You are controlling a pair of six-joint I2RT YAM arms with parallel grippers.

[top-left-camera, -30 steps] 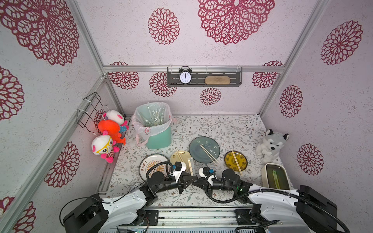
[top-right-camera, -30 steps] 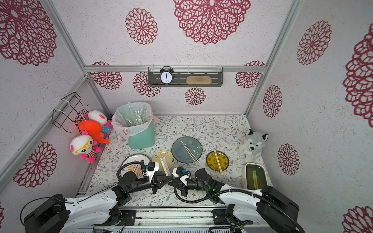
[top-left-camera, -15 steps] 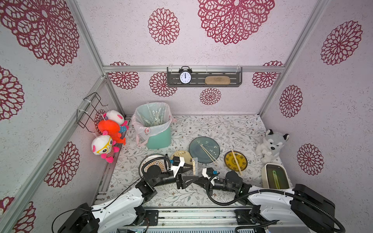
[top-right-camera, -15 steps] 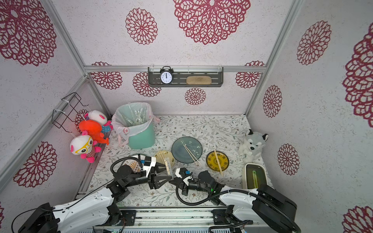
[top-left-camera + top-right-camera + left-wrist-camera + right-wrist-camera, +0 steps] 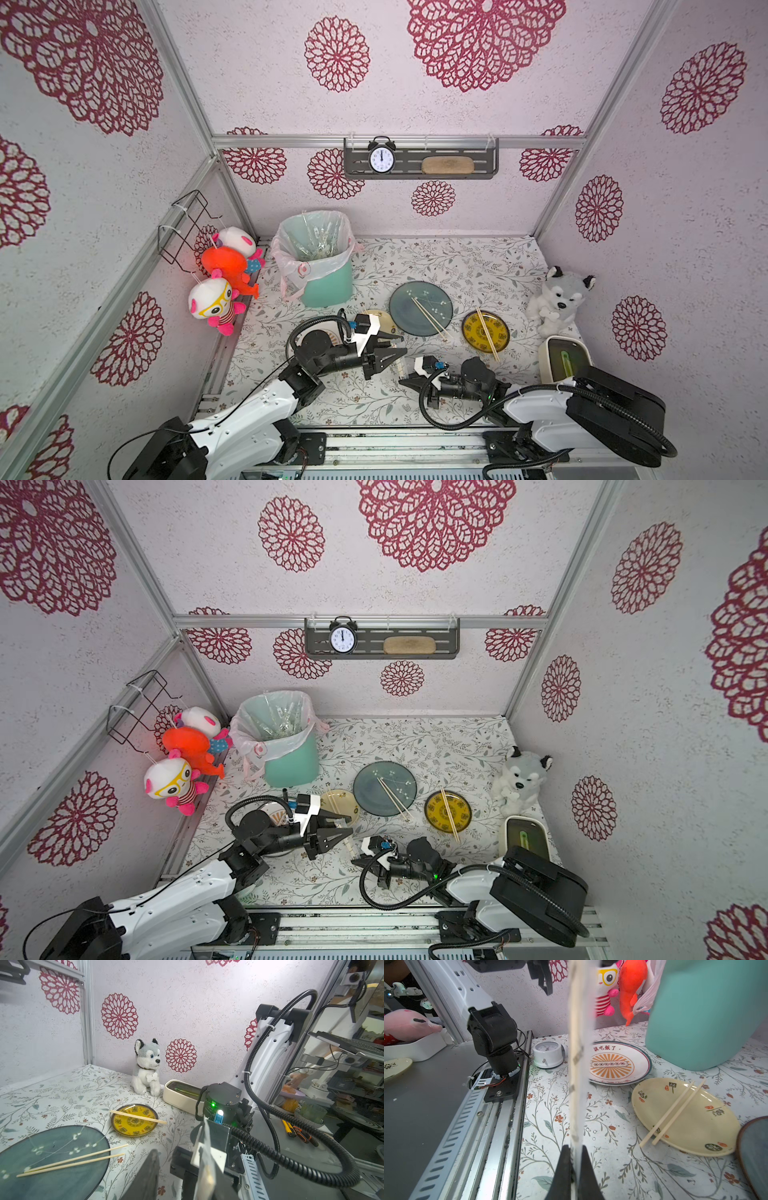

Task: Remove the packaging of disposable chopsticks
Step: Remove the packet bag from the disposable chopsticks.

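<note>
Jaws of the right gripper [image 5: 573,1153] are pinched shut on one end of the packaging [image 5: 578,1064], a clear sleeve that stands up from the tips with a pale pair of chopsticks [image 5: 573,1022] inside it. In a top view the left gripper [image 5: 401,345] sits just beside that sleeve with its jaws apart and nothing clamped.

The step in hand looks like taking the sleeve's free end with the left gripper so the two arms can draw film and sticks apart. To do it well, the left should close squarely across the sleeve and well clear of the right one's tips. The pull should then run straight along the sticks' length, since thin film will likely slip or crumple under a sideways tug. The right grip should stay firm throughout.

Farther out, bare pairs lie across the cream plate [image 5: 685,1115], the blue-green plate [image 5: 419,307] and the yellow plate [image 5: 485,332]. The white plate with the orange sunburst [image 5: 618,1064] is empty. The lined bin [image 5: 305,270] holds clear sleeves.

Much is unclear:
- The sleeve's far end is cut off in the right wrist view.
- Only one left finger [image 5: 149,1176] shows in the left wrist view.
- I cannot tell whether the right jaws pinch film alone or the sticks too.
- The dark print is blurred
</note>
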